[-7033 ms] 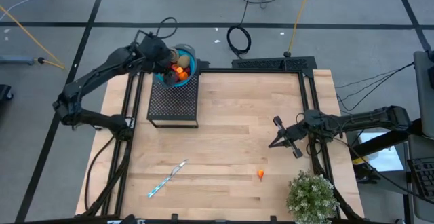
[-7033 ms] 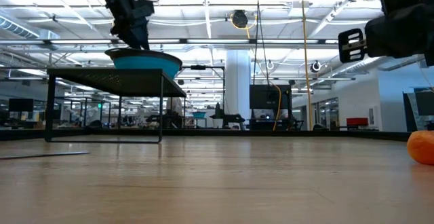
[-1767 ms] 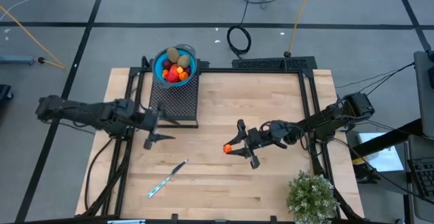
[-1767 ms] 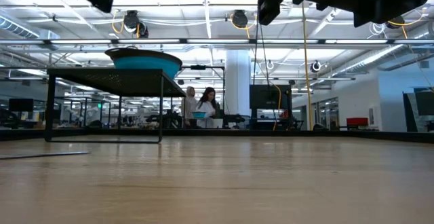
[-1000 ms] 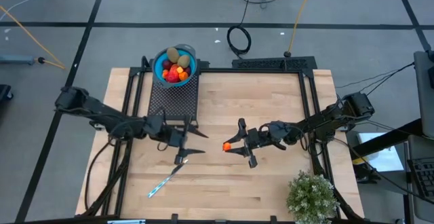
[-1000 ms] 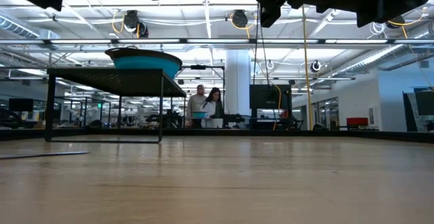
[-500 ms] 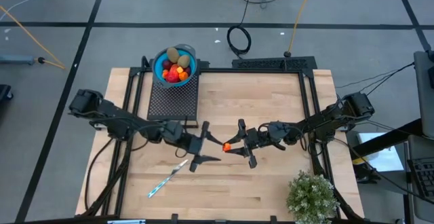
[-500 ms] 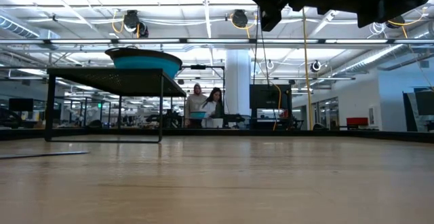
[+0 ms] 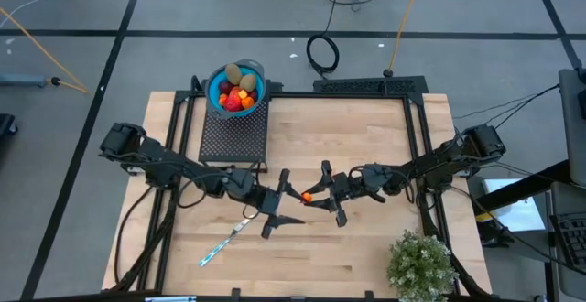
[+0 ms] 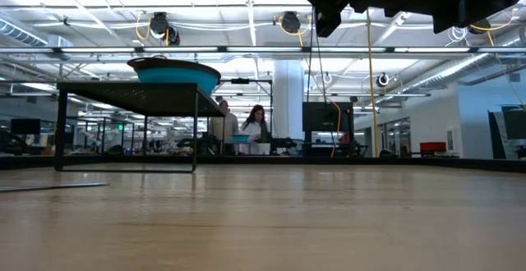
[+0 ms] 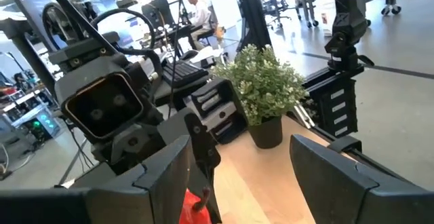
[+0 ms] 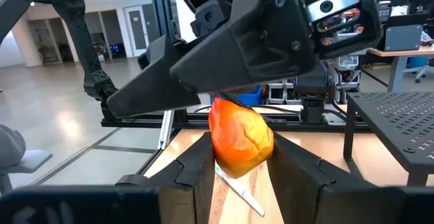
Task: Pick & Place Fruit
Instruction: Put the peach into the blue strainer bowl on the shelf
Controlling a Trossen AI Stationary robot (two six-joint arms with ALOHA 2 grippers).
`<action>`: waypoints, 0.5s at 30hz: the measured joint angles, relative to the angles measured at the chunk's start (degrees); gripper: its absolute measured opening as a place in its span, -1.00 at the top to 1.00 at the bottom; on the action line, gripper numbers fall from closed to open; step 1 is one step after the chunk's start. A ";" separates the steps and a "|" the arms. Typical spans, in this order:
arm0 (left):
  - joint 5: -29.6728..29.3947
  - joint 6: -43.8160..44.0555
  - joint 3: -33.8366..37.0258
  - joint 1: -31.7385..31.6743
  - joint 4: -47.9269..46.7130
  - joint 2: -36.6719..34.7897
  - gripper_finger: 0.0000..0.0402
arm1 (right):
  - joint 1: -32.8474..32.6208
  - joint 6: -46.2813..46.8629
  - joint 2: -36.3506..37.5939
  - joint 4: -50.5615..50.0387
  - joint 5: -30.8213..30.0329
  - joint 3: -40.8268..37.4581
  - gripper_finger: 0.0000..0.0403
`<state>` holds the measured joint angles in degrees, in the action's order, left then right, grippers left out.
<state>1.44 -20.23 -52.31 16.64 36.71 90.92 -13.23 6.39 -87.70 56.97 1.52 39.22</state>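
Note:
A red-orange fruit (image 9: 305,197) hangs above the table's middle, with my right gripper (image 9: 312,195) shut on it. My left gripper (image 9: 293,198) faces it from the table's left, open, one finger on each side of the fruit (image 11: 193,207). A blue bowl (image 9: 257,70) holding several fruit (image 9: 236,90) rests on a black mesh stand (image 9: 233,139) at the far left. In the low view both grippers are dark shapes at the top edge. My right gripper pinches the red-orange fruit by its two sides (image 12: 239,141) between its two fingers (image 12: 198,170). The fingers come level from the table's right. The fruit is lifted clear of the table. My left gripper: I cannot tell whether a finger touches the fruit.
A thin silver-blue stick (image 9: 227,240) lies on the wood near the front left. A bushy green plant (image 9: 421,265) stands at the front right corner. People stand in the room beyond the table (image 10: 238,131).
My left gripper has gone toward the table's right edge, staying open, until its fingers stand around the fruit that my right gripper holds still.

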 joint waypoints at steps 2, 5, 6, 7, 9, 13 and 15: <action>-0.01 0.00 -0.02 0.00 -0.13 0.00 -0.24 | 0.00 0.00 0.00 -0.04 0.00 0.00 0.42; -0.03 0.27 -0.02 0.00 -0.66 0.00 -0.16 | 0.00 0.00 0.00 0.20 0.02 0.00 0.42; -0.03 0.51 -0.02 -0.02 -0.77 0.00 -0.11 | 0.00 0.00 0.00 0.16 0.02 0.00 0.42; -0.05 0.87 -0.02 -0.04 -0.81 0.00 -0.05 | 0.00 0.00 -0.02 0.02 0.05 0.00 0.42; -0.09 0.83 -0.02 -0.06 -0.70 0.00 0.07 | 0.00 -0.01 -0.02 0.01 0.04 0.00 0.42; -0.25 0.59 -0.02 -0.26 -0.48 0.00 0.32 | 0.00 0.00 -0.02 0.05 0.11 0.00 0.42; -0.24 0.64 -0.02 -0.62 -0.59 0.00 0.45 | 0.00 -0.01 -0.02 0.02 0.09 0.00 0.42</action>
<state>1.19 -19.59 -52.34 16.03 36.11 90.91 -13.23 6.38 -87.72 56.99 1.61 39.22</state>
